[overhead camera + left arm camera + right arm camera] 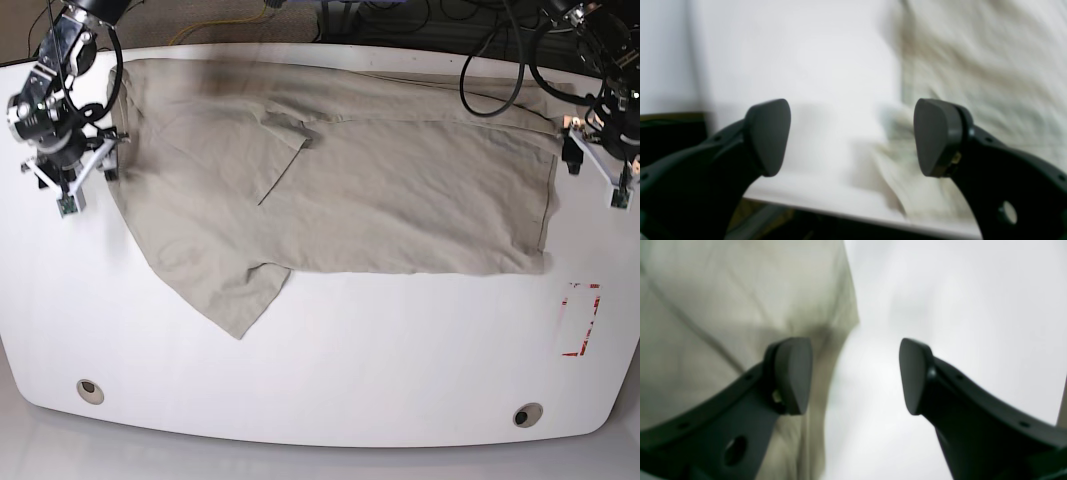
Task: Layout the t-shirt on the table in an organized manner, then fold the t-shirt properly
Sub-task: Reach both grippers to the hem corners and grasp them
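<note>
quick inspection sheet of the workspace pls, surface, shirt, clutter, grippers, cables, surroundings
surface: glossy white table, two round grey holes near the front edge, red dashed mark at one end.
job's things: beige t-shirt spread flat across the far half, wrinkled, one sleeve sticking out toward the front.
clutter: nothing seen.
grippers: left gripper open, empty, at the shirt's edge; right gripper open, empty, over the opposite edge.
cables: black cables looping down along the left arm; a yellow cable beyond the far edge.
surroundings: dark floor behind the table, little else visible.
</note>
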